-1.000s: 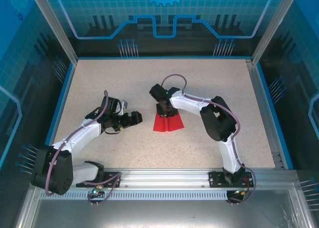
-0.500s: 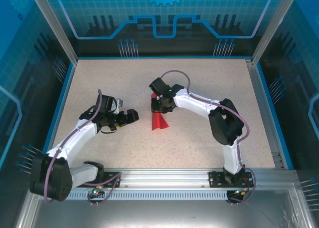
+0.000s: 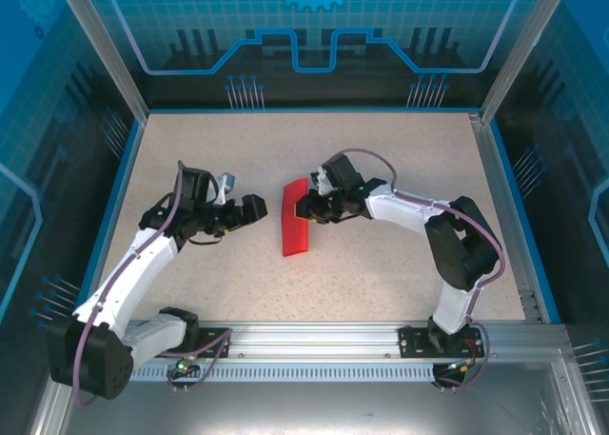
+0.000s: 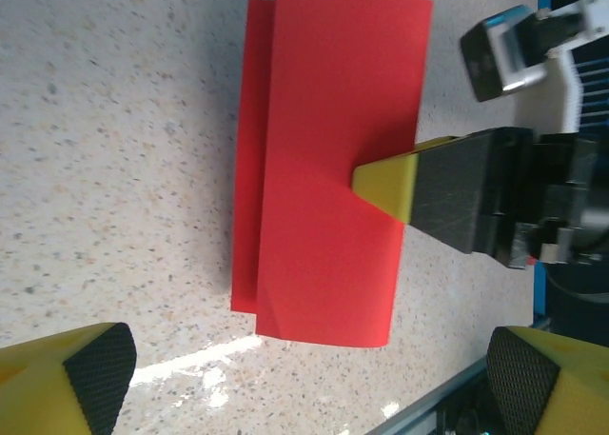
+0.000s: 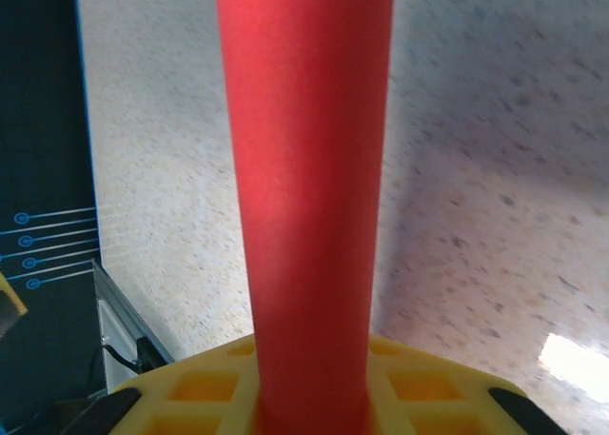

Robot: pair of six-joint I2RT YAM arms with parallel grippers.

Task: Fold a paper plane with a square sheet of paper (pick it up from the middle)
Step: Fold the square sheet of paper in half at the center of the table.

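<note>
While right tool (image 3: 304, 207) clamps the thin bright-red paper sheet (image 3: 296, 218), only folded to a strip, left tool (image 3: 240, 198) sits wide open at its 9 o'clock; nose folds look pending.

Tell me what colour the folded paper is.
Plain bright red; the paper shows best in the left wrist view.

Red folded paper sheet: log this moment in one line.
red folded paper sheet: edge-gripped | right gripper: shut on it | left gripper: open, apart

The speckled beige table (image 3: 238, 149) is edged in blue. Near the table's middle the folded square sheet of paper (image 3: 296, 228) is held up off the table in the right gripper.
</note>
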